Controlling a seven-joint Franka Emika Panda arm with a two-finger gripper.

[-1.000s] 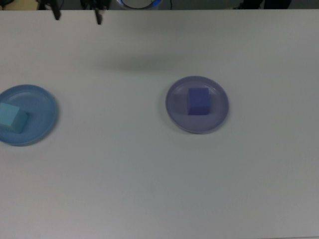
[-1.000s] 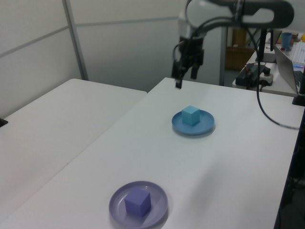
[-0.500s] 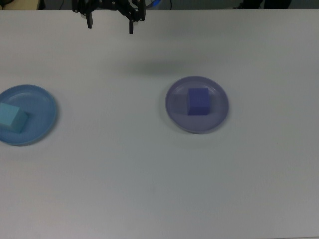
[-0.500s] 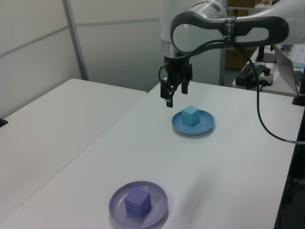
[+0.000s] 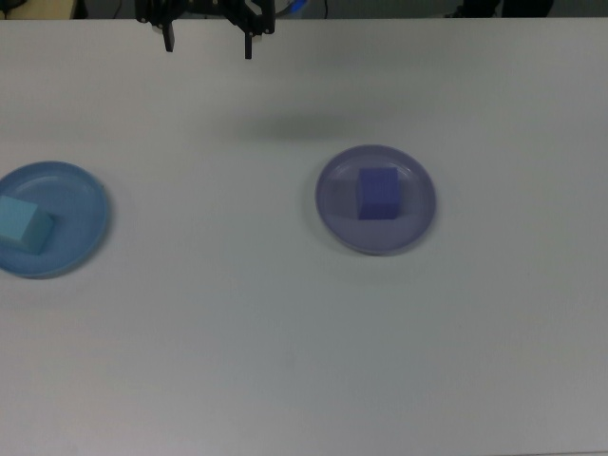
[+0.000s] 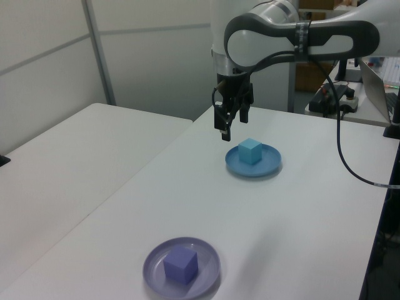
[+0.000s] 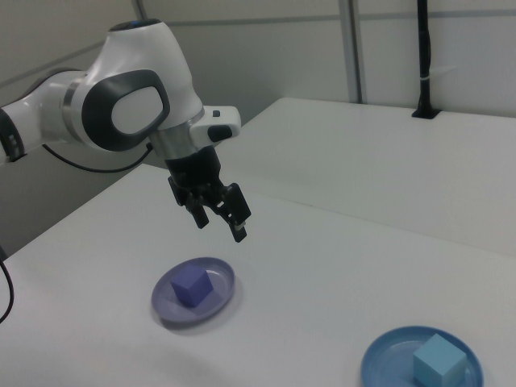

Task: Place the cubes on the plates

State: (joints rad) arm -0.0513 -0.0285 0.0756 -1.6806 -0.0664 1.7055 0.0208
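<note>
Two cubes (image 5: 378, 194) plated, gripper (image 5: 208, 47) apart, spread

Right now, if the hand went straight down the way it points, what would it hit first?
Probably bare table: the hand, open and empty, hangs between the plates, over neither, though depth is uncertain.

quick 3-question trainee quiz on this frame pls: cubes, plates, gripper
1. True or false: the purple cube lies on the lavender plate.
2. Which cube sits on the blue plate? A) cyan B) purple C) none
3. Fill in: the gripper is ____ and holds nothing.

Key:
1. True; it rests inside the rim.
2. A; the cyan cube sits toward the top view's left side of that plate.
3. Open; its fingers hang spread above the bare table, apart from both plates.
</note>
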